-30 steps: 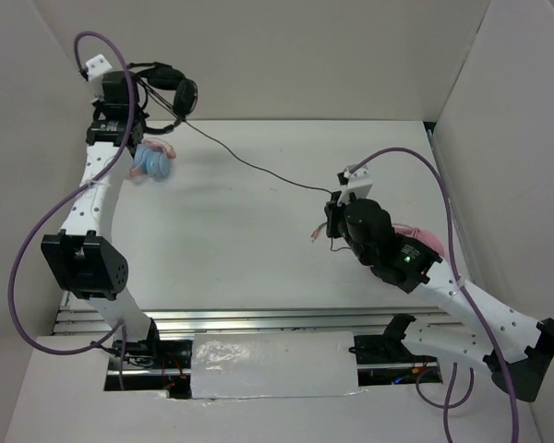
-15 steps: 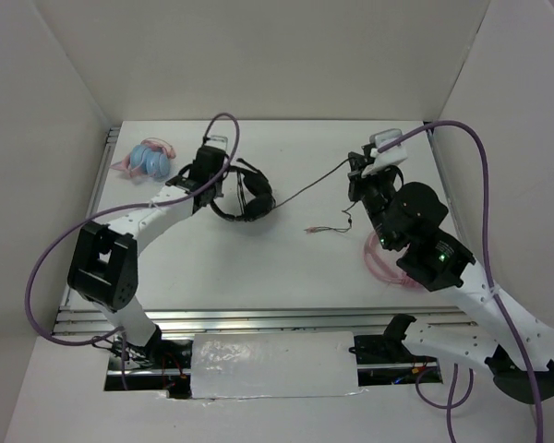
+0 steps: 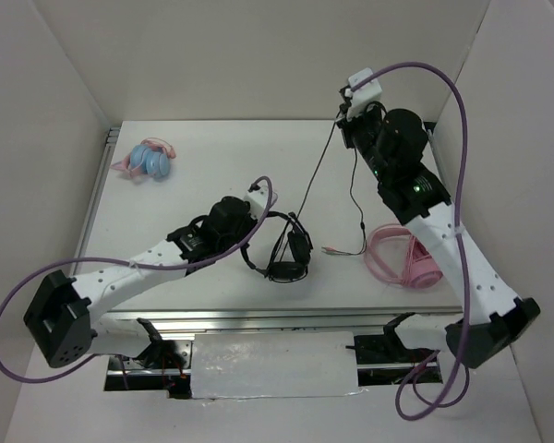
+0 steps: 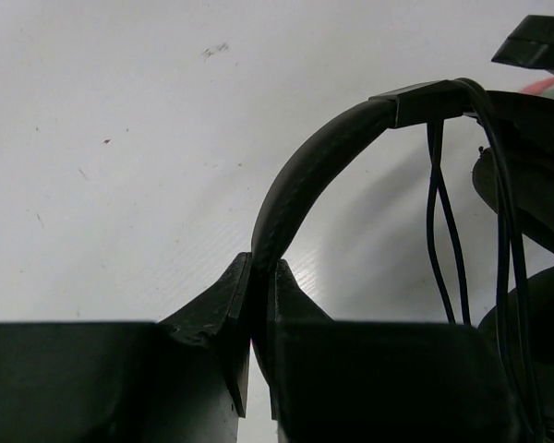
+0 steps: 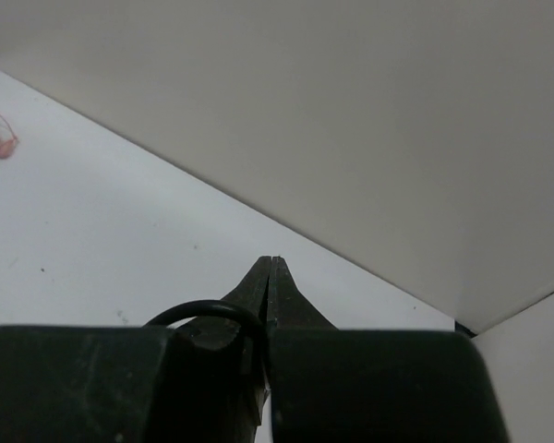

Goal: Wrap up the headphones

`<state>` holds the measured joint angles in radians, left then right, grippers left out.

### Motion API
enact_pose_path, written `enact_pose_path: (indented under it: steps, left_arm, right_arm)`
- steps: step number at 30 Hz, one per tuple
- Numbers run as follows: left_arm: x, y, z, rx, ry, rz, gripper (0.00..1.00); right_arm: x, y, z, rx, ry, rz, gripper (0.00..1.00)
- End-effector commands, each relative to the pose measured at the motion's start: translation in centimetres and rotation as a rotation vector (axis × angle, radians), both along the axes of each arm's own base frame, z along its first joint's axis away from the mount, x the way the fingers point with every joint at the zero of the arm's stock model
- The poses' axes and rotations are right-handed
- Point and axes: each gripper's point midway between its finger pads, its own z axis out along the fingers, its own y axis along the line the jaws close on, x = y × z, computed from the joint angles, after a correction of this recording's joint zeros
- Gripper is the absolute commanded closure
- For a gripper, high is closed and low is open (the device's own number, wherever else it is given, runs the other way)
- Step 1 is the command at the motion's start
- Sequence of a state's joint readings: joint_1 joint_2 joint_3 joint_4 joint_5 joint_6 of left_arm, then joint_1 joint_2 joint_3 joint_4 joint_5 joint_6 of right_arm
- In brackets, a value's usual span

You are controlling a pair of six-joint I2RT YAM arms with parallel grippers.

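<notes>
Headphones (image 3: 286,268) sit near the middle of the table's (image 3: 212,166) near edge, clamped by the left gripper (image 3: 251,231). The right gripper (image 3: 344,118), raised by the far right corner, pinches their cable (image 3: 312,180). Left wrist: both fingers squeeze the headband (image 4: 305,166). Right wrist: jaws closed tight, the cable (image 5: 203,309) looping beside them.

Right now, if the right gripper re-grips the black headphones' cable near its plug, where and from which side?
Probably take the cable just behind the reddish plug, where it seems to lie straight on the table. Come straight down, jaws across it: the pink headphones crowd its right side.
</notes>
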<state>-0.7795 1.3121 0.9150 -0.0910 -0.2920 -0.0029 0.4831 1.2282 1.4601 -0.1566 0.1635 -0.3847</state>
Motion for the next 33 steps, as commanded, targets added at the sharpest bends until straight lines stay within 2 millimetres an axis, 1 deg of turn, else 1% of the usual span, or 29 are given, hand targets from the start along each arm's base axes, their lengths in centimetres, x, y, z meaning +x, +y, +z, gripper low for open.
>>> enact_pose_path:
  steps: [1,2,3,4,5,6,7,8,9,10,13,14,15,16,17,18,19,20,21,22,23,24,25,26,27,28,30,31,33]
  left_arm:
    - [-1.1,-1.5,3.8,-0.107,-0.088,-0.075,1.0]
    - [-1.6,-1.6,4.0,-0.114,-0.086,-0.092,1.0]
    - [-2.7,-2.3,4.4,-0.134,-0.086,-0.141,1.0]
    - [-3.3,-2.6,4.6,-0.142,-0.088,-0.166,1.0]
    - [-3.7,-2.9,5.0,-0.145,-0.096,-0.188,1.0]
    - [-4.5,-3.4,5.1,-0.15,-0.095,-0.215,1.0]
    - [-4.9,-3.5,5.7,-0.157,-0.106,-0.23,1.0]
    - [-5.1,-3.6,6.1,-0.159,-0.114,-0.233,1.0]
    - [-5.5,-3.8,6.7,-0.163,-0.12,-0.244,1.0]
    - [-5.6,-3.8,7.0,-0.163,-0.122,-0.247,1.0]
    - [-6.1,-4.0,8.1,-0.175,-0.143,-0.266,1.0]
    - [-6.2,-4.1,8.5,-0.185,-0.152,-0.272,1.0]
    - [-6.3,-4.1,9.1,-0.199,-0.166,-0.282,1.0]
    - [-6.5,-4.2,9.2,-0.202,-0.167,-0.288,1.0]
    - [-6.4,-4.1,9.5,-0.205,-0.173,-0.274,1.0]
    - [-6.1,-3.9,9.7,-0.208,-0.176,-0.258,1.0]
    - [-5.9,-3.6,9.6,-0.193,-0.174,-0.238,1.0]
    - [-5.3,-3.1,9.7,-0.179,-0.185,-0.196,1.0]
    - [-5.0,-2.8,9.6,-0.168,-0.19,-0.172,1.0]
    - [-4.6,-2.3,9.8,-0.16,-0.198,-0.142,1.0]
    - [-3.9,-1.7,9.8,-0.145,-0.208,-0.098,1.0]
    - [-3.5,-1.4,9.8,-0.138,-0.209,-0.079,1.0]
    - [-3.2,-1.1,9.7,-0.126,-0.209,-0.064,1.0]
    - [-3.1,-1.0,9.8,-0.121,-0.213,-0.054,1.0]
    - [-3.1,-1.1,9.8,-0.12,-0.215,-0.061,1.0]
    - [-3.1,-1.2,9.8,-0.124,-0.216,-0.064,1.0]
    - [-3.0,-1.2,9.8,-0.127,-0.213,-0.058,1.0]
    - [-3.0,-1.3,10.0,-0.132,-0.213,-0.063,1.0]
    - [-3.3,-2.0,10.7,-0.169,-0.222,-0.1,1.0]
  right_arm:
    - [2.5,0.7,0.2,-0.012,0.014,0.081,1.0]
    - [4.1,0.2,-1.3,0.0,0.061,0.078,1.0]
    - [4.4,0.8,-1.3,-0.003,0.069,0.135,1.0]
    - [5.0,1.0,-2.0,0.002,0.089,0.156,1.0]
    - [6.3,0.8,-3.5,0.014,0.132,0.16,1.0]
    - [6.6,1.2,-3.6,0.014,0.14,0.203,1.0]
    - [7.1,1.4,-4.3,0.015,0.16,0.215,1.0]
    - [8.2,1.5,-5.8,0.029,0.202,0.215,1.0]
    - [8.4,1.6,-6.3,0.027,0.218,0.239,1.0]
    - [9.1,1.5,-7.6,0.032,0.254,0.238,1.0]
    - [10.5,0.9,-10.3,0.06,0.31,0.213,1.0]
    - [10.7,0.6,-11.6,0.069,0.334,0.211,1.0]
    - [11.0,0.1,-12.3,0.083,0.352,0.219,1.0]
    - [11.4,-0.1,-13.3,0.1,0.374,0.218,1.0]
    - [11.6,-0.5,-14.6,0.113,0.404,0.203,1.0]
    - [11.9,-1.3,-15.0,0.144,0.417,0.177,1.0]
    - [12.1,-1.7,-15.2,0.165,0.415,0.165,1.0]
    - [11.9,-2.2,-16.6,0.185,0.439,0.151,1.0]
    - [11.7,-3.0,-16.2,0.224,0.429,0.135,1.0]
    - [11.8,-3.3,-16.1,0.241,0.409,0.137,1.0]
    - [11.4,-3.6,-17.0,0.256,0.426,0.135,1.0]
    - [11.0,-3.8,-16.8,0.275,0.423,0.141,1.0]
    - [10.6,-4.0,-17.8,0.28,0.449,0.156,1.0]
    - [10.3,-4.1,-18.3,0.283,0.46,0.155,1.0]
    - [10.3,-4.2,-17.6,0.287,0.423,0.154,1.0]
    - [9.9,-4.4,-18.8,0.285,0.444,0.149,1.0]
    - [9.6,-4.5,-19.1,0.292,0.446,0.155,1.0]
    - [9.4,-4.6,-19.7,0.292,0.461,0.159,1.0]
    - [9.4,-4.5,-20.4,0.294,0.484,0.167,1.0]
